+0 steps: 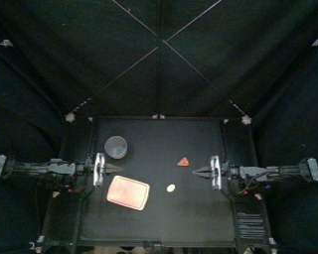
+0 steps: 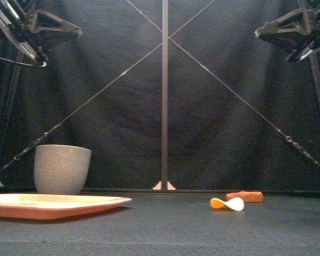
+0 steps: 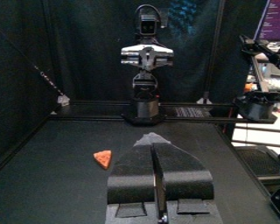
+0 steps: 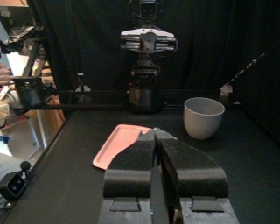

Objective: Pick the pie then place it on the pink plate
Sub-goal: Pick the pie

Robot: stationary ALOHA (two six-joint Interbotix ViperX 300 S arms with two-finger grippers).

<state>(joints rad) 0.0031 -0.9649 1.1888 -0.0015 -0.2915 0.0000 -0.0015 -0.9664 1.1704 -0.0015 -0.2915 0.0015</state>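
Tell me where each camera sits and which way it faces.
Top: high above, looking down; left arm and right arm at the table's sides.
Front: table's front edge, looking level at the back curtain; arms overhead.
Left wrist: faces the right arm; left gripper shut, pie ahead.
Right wrist: faces the left arm; right gripper shut, pink tray ahead.
Shared: top and left wrist show the pie.

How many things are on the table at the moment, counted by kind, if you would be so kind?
Flat pink tray: 1
Tall grey speckled cup: 1
Red wedge-shaped toy pie slice: 1
Small orange-and-white toy food: 1
Total: 4
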